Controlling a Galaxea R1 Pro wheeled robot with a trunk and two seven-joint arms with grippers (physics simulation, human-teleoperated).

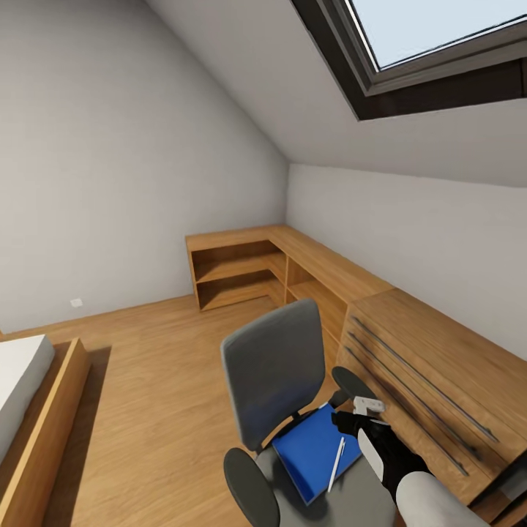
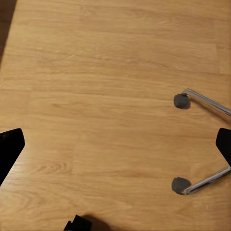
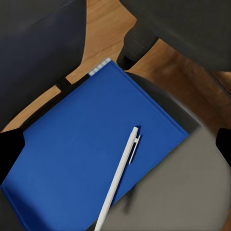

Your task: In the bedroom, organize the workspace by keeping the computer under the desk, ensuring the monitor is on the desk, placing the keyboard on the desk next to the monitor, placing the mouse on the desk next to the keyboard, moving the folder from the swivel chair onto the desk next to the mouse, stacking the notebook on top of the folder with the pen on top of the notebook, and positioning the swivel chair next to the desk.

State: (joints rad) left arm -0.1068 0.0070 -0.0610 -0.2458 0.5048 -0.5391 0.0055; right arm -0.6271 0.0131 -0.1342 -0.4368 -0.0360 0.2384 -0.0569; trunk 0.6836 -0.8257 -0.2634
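Head view shows a big attic room with grey walls, a sloped ceiling and a dark-framed roof window (image 1: 439, 51). Warm brown wooden floor boards (image 1: 146, 410) cover the ground. A long light wooden shelf unit (image 1: 293, 267) runs along the far wall and around the corner, and it joins a light wooden drawer unit with long thin dark handles (image 1: 432, 366) on the right side. A low wooden bed frame with a white mattress (image 1: 29, 410) sits at the left edge. Near the bottom stands the grey padded swivel chair with black armrests (image 1: 274, 366), just beside the drawer unit. On its seat lies the bright blue flat folder (image 1: 311, 450), and the thin white pen (image 1: 336, 462) rests on top of the folder, with its lower end sticking out past the folder's edge. The right arm, black and white, reaches in from the bottom right, and the right gripper (image 1: 350, 419) hovers just above the folder's far corner. In the right wrist view the folder (image 3: 86, 149) and pen (image 3: 118, 180) lie below the claw, whose two black tips stand wide apart and hold nothing. In the left wrist view the left gripper's fingertips (image 2: 9, 144) are spread wide too, above bare floor, near two chrome chair legs with small grey wheels (image 2: 181, 100).
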